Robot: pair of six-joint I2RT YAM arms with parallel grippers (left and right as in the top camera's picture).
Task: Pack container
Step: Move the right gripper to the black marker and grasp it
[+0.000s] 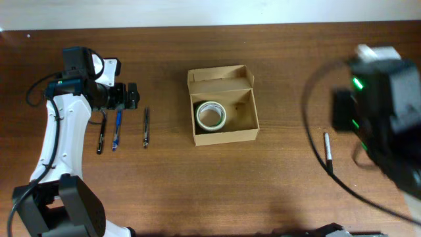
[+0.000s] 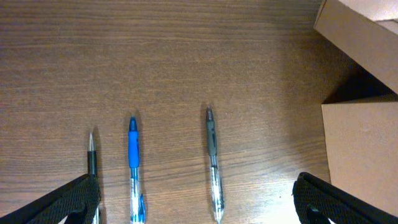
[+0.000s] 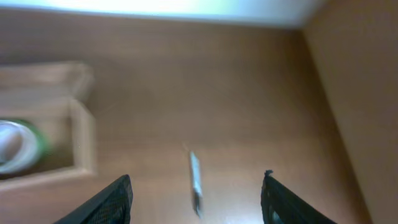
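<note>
The tan cardboard container (image 1: 223,105) stands open at the table's middle, lid flap folded back, with a roll of tape (image 1: 211,115) inside. It also shows in the left wrist view (image 2: 364,155) and the right wrist view (image 3: 84,143). Three pens lie left of it: a black one (image 1: 101,137), a blue one (image 1: 116,131) and a grey one (image 1: 146,126). My left gripper (image 2: 196,202) is open and empty above them. A silver pen (image 1: 327,150) lies to the right; my right gripper (image 3: 196,202) is open and empty above it.
The table's far edge meets a pale wall at the top (image 1: 210,13). The right arm's black cable (image 1: 316,138) loops over the table beside the silver pen.
</note>
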